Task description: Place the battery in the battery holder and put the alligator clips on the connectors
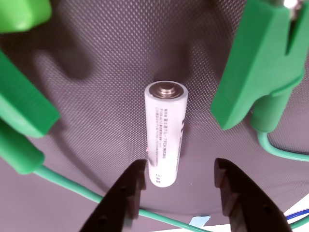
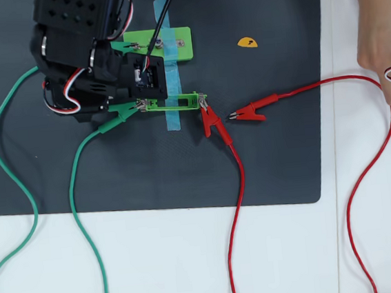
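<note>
In the wrist view the white battery [image 1: 165, 133] rests on the dark mat, its metal-capped end toward the top of the view. Its lower end sits between the tips of my open gripper [image 1: 179, 166], nearer the left black finger [image 1: 126, 195]. Green alligator clips flank it at the right [image 1: 256, 63] and the left [image 1: 21, 113]. Overhead, the arm [image 2: 82, 53] hides the battery. The green battery holder [image 2: 177, 101] has a green clip [image 2: 119, 113] at its left end and a red clip [image 2: 212, 122] at its right end. Another red clip [image 2: 251, 110] lies loose on the mat.
A wider green plate [image 2: 175, 43] taped with blue tape [image 2: 173, 117] sits behind the holder. A person's hand [image 2: 378, 25] holds something at the right edge. Red wires [image 2: 371, 171] and green wires [image 2: 85, 219] trail over the white table. A small orange piece [image 2: 246, 42] lies on the mat.
</note>
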Controlling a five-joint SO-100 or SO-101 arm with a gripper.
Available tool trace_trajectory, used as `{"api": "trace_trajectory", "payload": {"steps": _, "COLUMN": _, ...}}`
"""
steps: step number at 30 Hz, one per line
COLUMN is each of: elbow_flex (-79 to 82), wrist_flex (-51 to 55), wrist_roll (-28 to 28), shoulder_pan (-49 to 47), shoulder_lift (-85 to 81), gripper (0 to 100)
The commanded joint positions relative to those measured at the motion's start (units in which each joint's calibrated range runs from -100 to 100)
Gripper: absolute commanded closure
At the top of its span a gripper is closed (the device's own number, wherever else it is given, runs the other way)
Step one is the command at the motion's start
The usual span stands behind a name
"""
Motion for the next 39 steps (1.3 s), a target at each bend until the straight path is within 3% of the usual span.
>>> {"api": "trace_trajectory", "payload": {"steps": 1, "elbow_flex": -2.22, "wrist_flex": 0.61, "wrist_roll": -0.18, "shoulder_pan": -0.38, "shoulder_lift": -0.21, "gripper": 87}}
{"api": "trace_trajectory", "payload": {"steps": 12, "elbow_flex": -1.7, "wrist_flex": 4.91, "wrist_roll": 0.02, "shoulder_pan": -0.08, "shoulder_lift": -0.21, "gripper": 87}}
{"api": "trace_trajectory", "payload": {"steps": 39, "elbow_flex": -2.4, "wrist_flex": 4.05, "wrist_roll": -0.13, "shoulder_pan": -0.18, "shoulder_lift": 3.96, "gripper": 89}}
